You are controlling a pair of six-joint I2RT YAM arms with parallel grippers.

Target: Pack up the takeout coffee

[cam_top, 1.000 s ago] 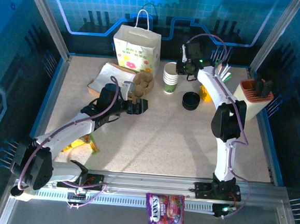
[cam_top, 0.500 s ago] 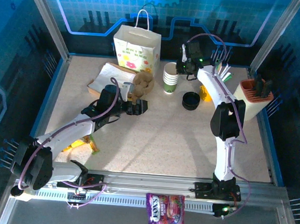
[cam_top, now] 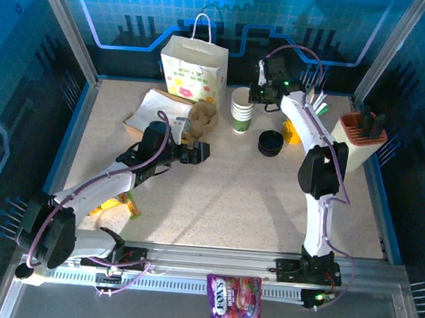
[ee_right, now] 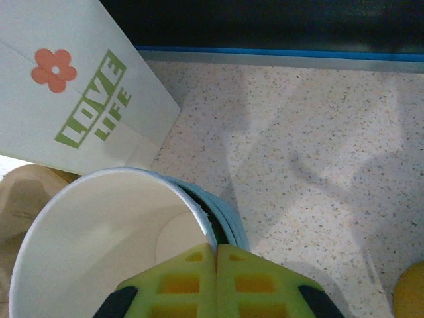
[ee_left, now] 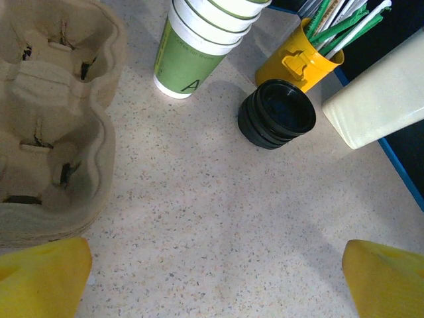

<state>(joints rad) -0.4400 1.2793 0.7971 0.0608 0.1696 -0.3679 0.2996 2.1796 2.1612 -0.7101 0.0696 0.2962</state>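
The takeout coffee cups (cam_top: 241, 110), white above and green below, stand nested in a stack at the back middle of the table, lidless. Their black lids (cam_top: 270, 143) sit stacked just to the right. My right gripper (cam_top: 256, 94) is over the stack's right rim. In the right wrist view its yellow-green fingers (ee_right: 216, 248) are shut on the rim of the top cup (ee_right: 99, 245), which stands slightly apart from the rims below. My left gripper (cam_top: 198, 152) hovers open beside the cardboard cup carrier (cam_top: 201, 117), nothing between its fingertips (ee_left: 40, 278). The left wrist view shows the cups (ee_left: 192, 50) and lids (ee_left: 277, 112) ahead.
A flower-printed white paper bag (cam_top: 193, 70) stands behind the carrier. A yellow cup of straws (ee_left: 298, 59) is behind the lids, with a white and orange holder (cam_top: 354, 137) at the right edge. A shallow brown tray with white paper lies left. A candy packet (cam_top: 234, 299) hangs off the front rail.
My right gripper's fingers have closed onto the top cup's rim. Its wrist shifted slightly. The left arm has hardly moved.
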